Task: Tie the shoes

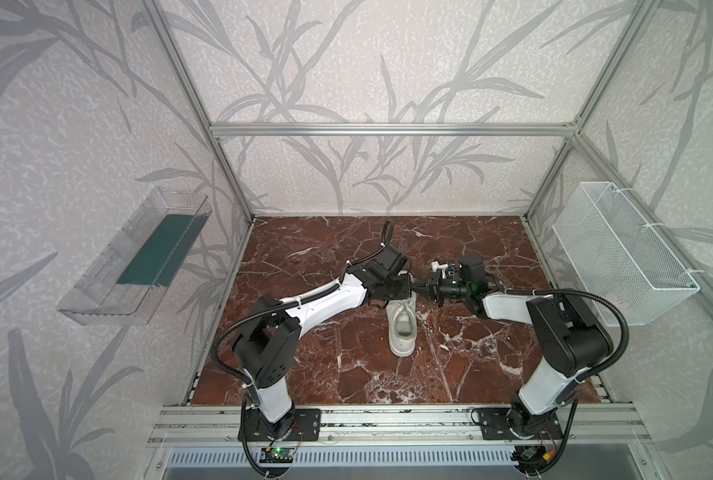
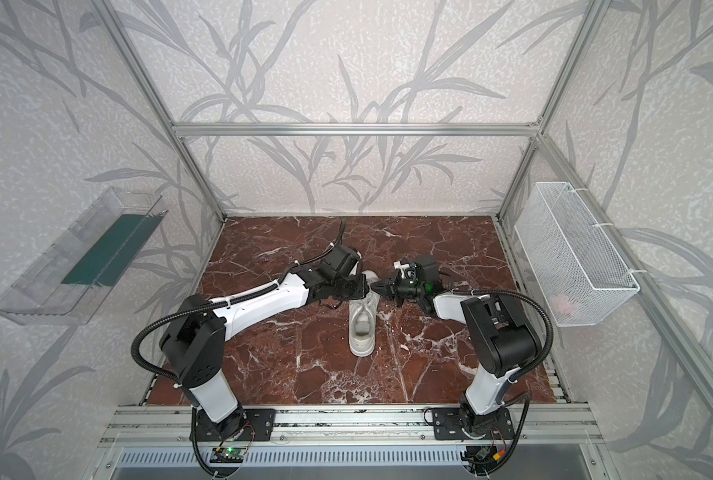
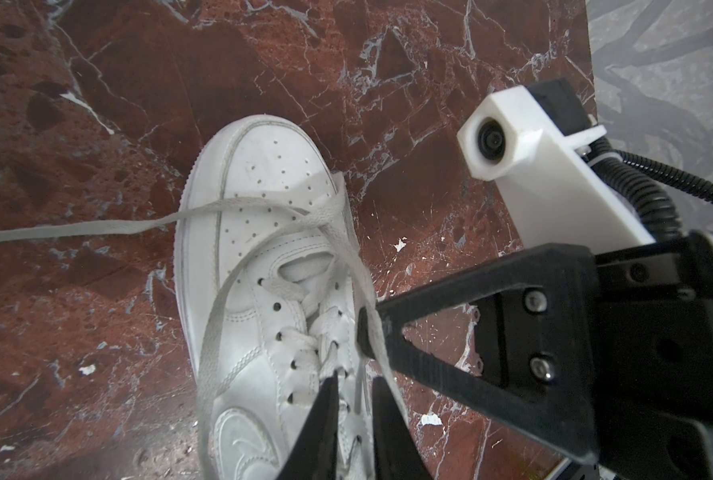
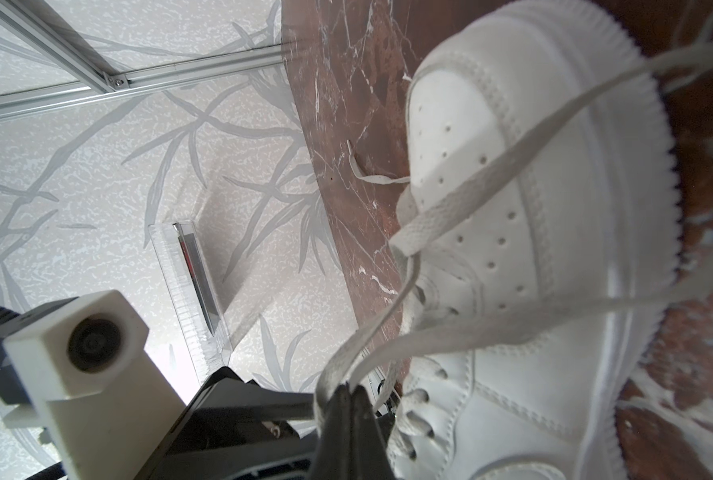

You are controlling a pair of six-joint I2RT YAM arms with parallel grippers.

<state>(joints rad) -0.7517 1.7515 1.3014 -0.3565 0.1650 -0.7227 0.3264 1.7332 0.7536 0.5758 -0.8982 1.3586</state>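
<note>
The white shoe stands mid-table on its sole, toe toward the back wall. Both grippers meet over its laced part. My right gripper is shut on a fold of the off-white lace, which rises from the eyelets and crosses the toe. My left gripper hovers just above the eyelets with a narrow gap between its fingers; a thin lace strand runs through that gap. Another lace end trails off the shoe onto the table. The arms hide the shoe's front in both top views.
The red-brown marble table is bounded by an aluminium frame. A clear plastic bin hangs on the left wall and a white wire basket on the right. The right wrist camera housing sits close beside my left gripper.
</note>
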